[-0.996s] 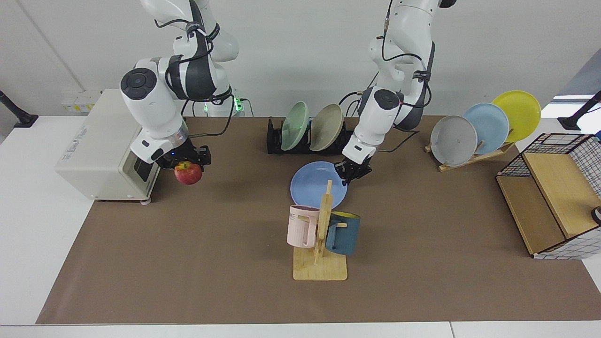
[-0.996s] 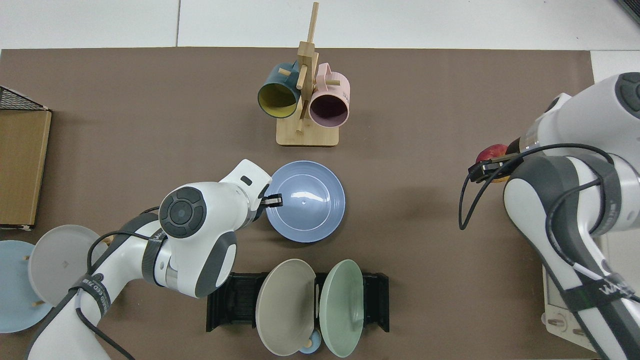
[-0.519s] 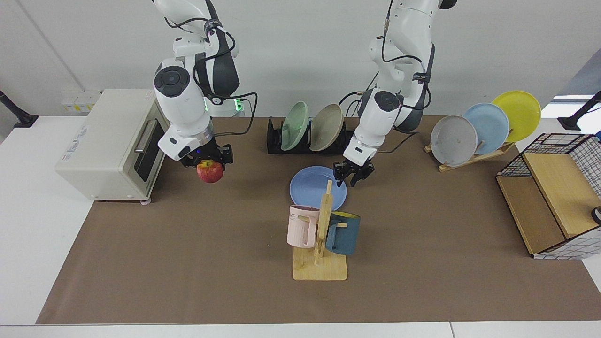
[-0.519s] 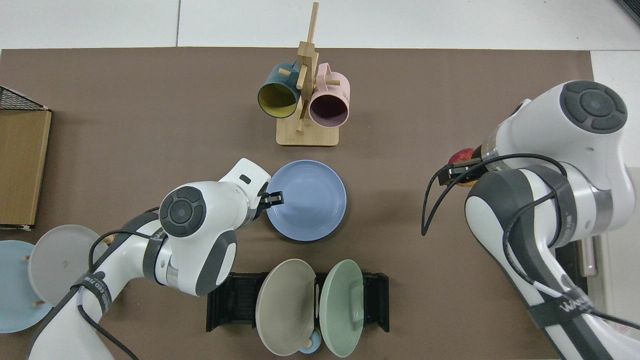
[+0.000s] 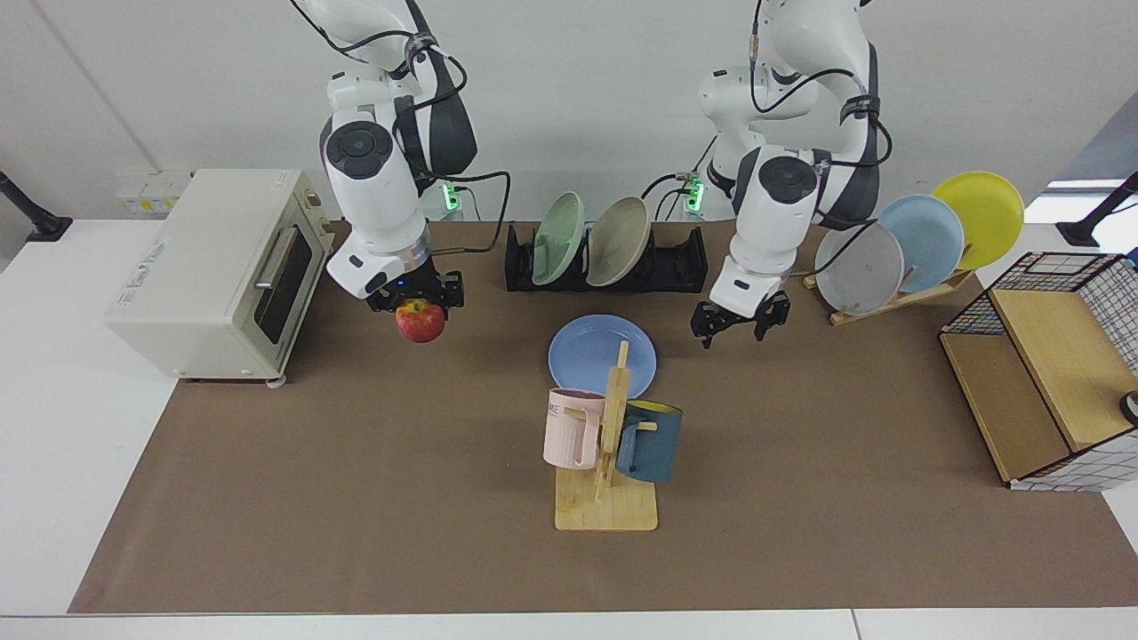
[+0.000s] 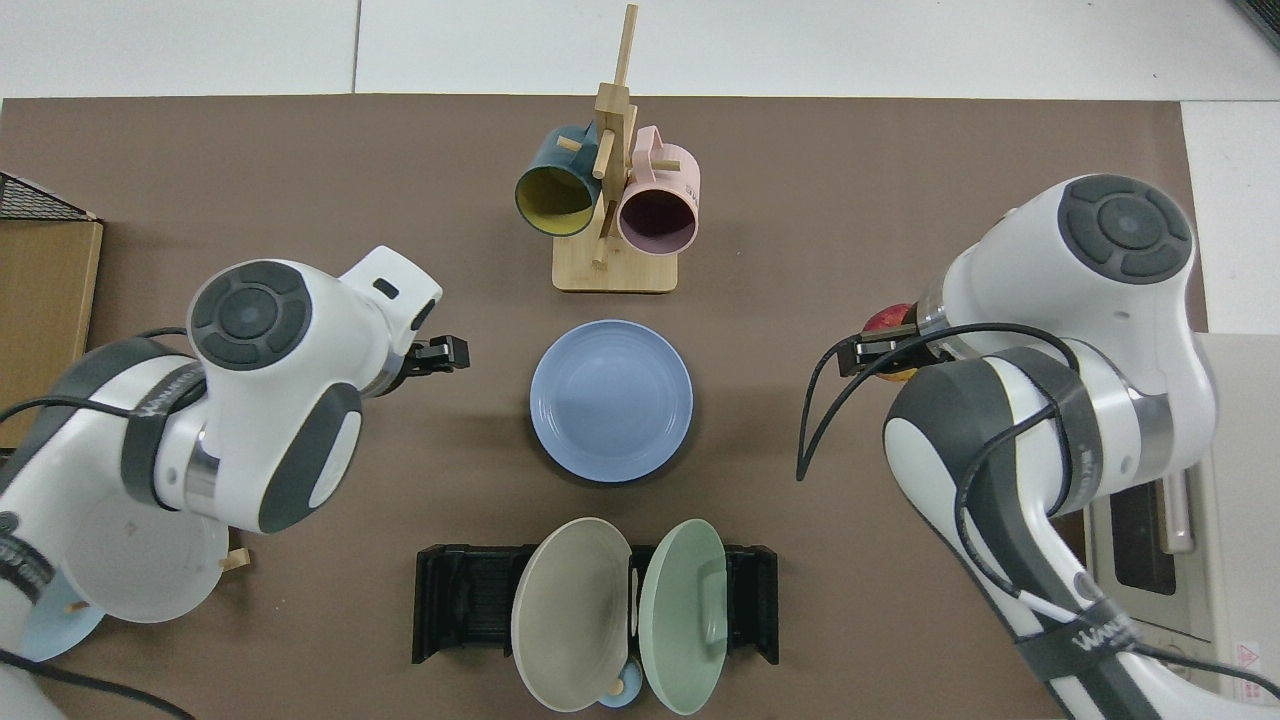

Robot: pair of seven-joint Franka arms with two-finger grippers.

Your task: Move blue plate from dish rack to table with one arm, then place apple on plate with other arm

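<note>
White walls back a white table (image 5: 53, 427) mostly covered by a brown mat (image 5: 356, 498). Near the mat's centre in the facing view the blue plate (image 5: 591, 351) lies flat on the mat, nothing on it, just behind a wooden mug tree (image 5: 609, 444) that carries a pink mug (image 5: 569, 427) and a dark teal mug (image 5: 649, 440).

At 12 o'clock from the plate stands the black rack (image 5: 676, 262), holding a pale green plate (image 5: 558, 238) and a beige plate (image 5: 616, 240) on edge — its slots nearest the left arm stand bare.

Right pincer (image 5: 416, 302), at about 10 o'clock from the blue plate and well apart from it, points down and grips the apple (image 5: 420, 321) clear above the mat. A cream toaster oven (image 5: 213, 267) sits beyond it at 9 o'clock.

Left pincer (image 5: 733, 327) hangs at roughly 2 o'clock from the blue plate, near but not touching it, fingers spread with nothing between them.

Further out at 2 o'clock a slanted wooden stand (image 5: 898, 298) holds grey, sky-blue and yellow plates; a wire-sided wooden box (image 5: 1040, 373) sits at 3 o'clock.

From the top view the blue plate (image 6: 611, 400) lies between the two arms — the spread left pincer (image 6: 445, 354) at its 9 o'clock, the apple (image 6: 890, 330) at 3 o'clock, mostly hidden under the right wrist.
</note>
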